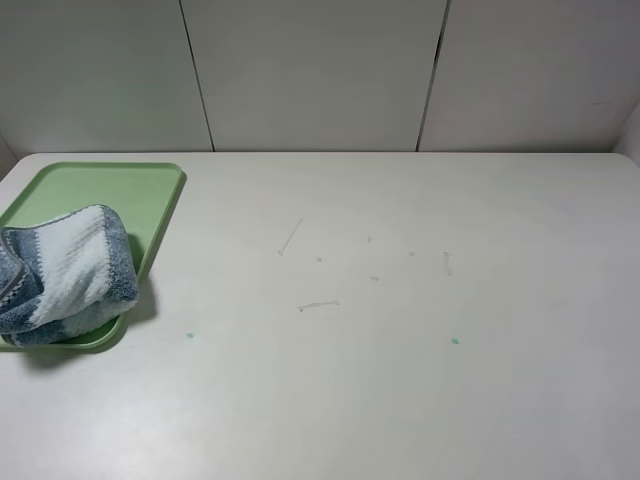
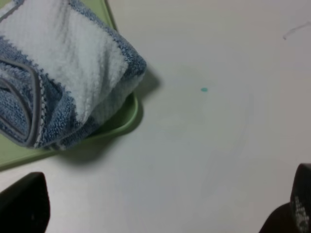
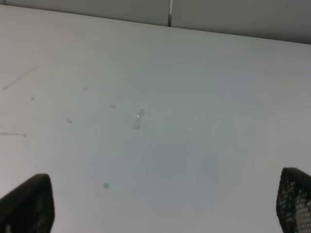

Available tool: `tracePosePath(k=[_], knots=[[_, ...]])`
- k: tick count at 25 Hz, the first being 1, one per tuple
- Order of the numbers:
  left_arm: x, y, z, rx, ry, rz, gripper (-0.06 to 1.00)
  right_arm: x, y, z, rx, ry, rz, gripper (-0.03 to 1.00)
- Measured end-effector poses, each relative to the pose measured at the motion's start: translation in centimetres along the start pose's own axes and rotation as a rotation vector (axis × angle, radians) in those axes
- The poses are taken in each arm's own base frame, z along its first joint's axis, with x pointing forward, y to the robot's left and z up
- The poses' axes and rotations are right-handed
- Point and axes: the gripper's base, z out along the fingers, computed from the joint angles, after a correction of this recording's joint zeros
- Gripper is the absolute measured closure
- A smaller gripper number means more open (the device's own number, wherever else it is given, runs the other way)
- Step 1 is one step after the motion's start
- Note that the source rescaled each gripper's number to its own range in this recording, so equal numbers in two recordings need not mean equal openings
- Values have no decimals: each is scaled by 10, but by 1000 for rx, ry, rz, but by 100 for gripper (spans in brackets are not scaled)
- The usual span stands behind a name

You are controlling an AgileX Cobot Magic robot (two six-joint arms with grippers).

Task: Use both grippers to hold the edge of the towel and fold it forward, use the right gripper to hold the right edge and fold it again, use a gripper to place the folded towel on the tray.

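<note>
I see the towel (image 1: pixel 62 275) on the tray (image 1: pixel 95 187). It is folded up into a thick bundle, with white and blue stripes. It sits at the near end of the tray, and one corner of it pokes out over the tray's rim. The grey hem (image 2: pixel 35 104) runs along the folded side, and I can see it well from my left wrist camera. The far end of the tray is bare green.

The tray is at the far left of the table (image 1: pixel 400 380). The table is white, with a few thin scratches near the middle and two tiny green dots (image 1: pixel 190 336) closer to me.

My left gripper (image 2: pixel 165 208) hangs above the table, just beside the towel and the tray corner. Its two black fingers (image 2: pixel 24 206) are wide apart and nothing is between them. It is not touching the towel.

My right gripper (image 3: pixel 165 206) is over the bare table, well away from the towel. Its fingers (image 3: pixel 26 206) are wide apart too, and it holds nothing.

From the high camera I cannot see the arms at all.
</note>
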Motion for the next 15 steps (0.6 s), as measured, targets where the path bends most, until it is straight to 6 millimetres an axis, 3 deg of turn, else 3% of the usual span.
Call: tracePosePath(k=[15], knots=[[0, 0, 0, -2, 0, 0, -6, 0, 0, 0, 0, 1, 0, -3]])
